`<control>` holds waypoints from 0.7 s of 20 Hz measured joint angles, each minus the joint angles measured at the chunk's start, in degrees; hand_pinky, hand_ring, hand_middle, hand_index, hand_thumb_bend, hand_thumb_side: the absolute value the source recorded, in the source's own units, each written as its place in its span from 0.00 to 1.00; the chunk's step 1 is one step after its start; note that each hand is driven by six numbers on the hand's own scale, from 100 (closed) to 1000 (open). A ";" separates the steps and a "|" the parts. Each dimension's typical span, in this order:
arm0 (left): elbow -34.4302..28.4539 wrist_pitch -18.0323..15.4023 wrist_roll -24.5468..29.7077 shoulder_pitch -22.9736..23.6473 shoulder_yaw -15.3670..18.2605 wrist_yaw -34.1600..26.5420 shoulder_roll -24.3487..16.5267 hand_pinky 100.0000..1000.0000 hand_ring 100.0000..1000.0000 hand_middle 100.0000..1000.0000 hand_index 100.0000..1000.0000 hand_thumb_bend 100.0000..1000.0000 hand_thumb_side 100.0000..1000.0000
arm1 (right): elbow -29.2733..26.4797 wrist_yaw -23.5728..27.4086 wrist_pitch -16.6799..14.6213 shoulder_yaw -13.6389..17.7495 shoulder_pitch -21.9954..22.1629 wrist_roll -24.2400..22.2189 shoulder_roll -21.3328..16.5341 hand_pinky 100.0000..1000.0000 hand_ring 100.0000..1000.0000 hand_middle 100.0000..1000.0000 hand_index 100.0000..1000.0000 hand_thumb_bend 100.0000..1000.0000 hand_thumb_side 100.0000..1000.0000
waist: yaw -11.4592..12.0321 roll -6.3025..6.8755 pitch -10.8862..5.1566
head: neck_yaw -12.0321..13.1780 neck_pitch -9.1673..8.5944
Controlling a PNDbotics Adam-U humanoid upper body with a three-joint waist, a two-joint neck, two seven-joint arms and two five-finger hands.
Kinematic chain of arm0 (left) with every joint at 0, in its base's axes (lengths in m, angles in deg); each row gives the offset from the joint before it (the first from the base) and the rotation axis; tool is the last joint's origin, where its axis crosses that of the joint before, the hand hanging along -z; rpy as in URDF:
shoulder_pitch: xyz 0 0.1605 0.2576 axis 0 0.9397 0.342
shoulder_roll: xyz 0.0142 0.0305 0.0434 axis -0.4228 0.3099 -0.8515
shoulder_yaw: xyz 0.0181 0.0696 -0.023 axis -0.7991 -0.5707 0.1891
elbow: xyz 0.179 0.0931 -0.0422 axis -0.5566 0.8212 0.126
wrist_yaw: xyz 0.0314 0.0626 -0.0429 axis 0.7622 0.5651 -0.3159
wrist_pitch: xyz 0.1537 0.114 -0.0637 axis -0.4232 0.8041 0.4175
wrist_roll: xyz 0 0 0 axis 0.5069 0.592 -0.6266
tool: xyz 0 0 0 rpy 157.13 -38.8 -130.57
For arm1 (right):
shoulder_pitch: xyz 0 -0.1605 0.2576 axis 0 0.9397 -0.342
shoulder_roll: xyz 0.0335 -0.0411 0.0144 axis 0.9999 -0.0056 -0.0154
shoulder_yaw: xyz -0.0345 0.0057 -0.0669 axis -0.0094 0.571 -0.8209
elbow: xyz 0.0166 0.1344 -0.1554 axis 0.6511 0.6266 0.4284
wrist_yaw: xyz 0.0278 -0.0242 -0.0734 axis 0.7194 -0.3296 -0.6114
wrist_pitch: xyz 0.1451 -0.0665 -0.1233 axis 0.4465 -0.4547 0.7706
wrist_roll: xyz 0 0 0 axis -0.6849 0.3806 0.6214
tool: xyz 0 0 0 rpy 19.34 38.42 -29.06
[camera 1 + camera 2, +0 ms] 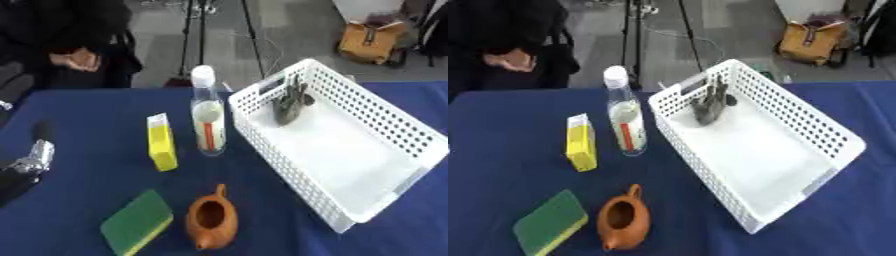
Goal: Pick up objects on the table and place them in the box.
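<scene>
Your left hand, fingers unreadable, sits at left edge; the teapot, spout toward the bottom, lies lower centre, well apart.

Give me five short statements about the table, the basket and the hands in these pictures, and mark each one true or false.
1. The bottle stands upright beside the white basket. True.
2. The green sponge lies in the basket. False: it lies on the blue table.
3. The clay teapot has no lid on. True.
4. The yellow box lies flat. False: it stands on end.
5. The left hand holds the bottle. False: it is at the left edge, apart from it.
</scene>
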 measured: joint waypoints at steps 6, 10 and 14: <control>-0.01 2.43 4.00 -2.21 -4.71 -2.58 -2.77 1.00 1.00 1.00 1.00 0.00 1.00 | 0.00 0.00 -0.16 -0.32 0.00 -0.33 0.00 0.63 0.58 0.54 0.62 0.00 0.59 | -0.28 0.25 -0.01 | -0.21 0.19; -0.01 1.89 11.33 -4.42 -7.94 -3.54 -4.36 1.00 1.00 1.00 1.00 0.06 1.00 | 0.00 -0.06 -0.24 -0.33 0.01 -0.52 0.00 0.63 0.58 0.54 0.62 0.00 0.59 | -0.53 0.36 -0.01 | -0.51 -0.12; -0.01 2.00 18.58 -5.17 -9.57 -7.52 -4.53 1.00 1.00 1.00 1.00 0.48 1.00 | 0.00 -0.08 -0.20 -0.35 0.03 -0.59 0.00 0.63 0.58 0.53 0.61 0.00 0.58 | -0.61 0.69 -0.01 | -0.67 -0.24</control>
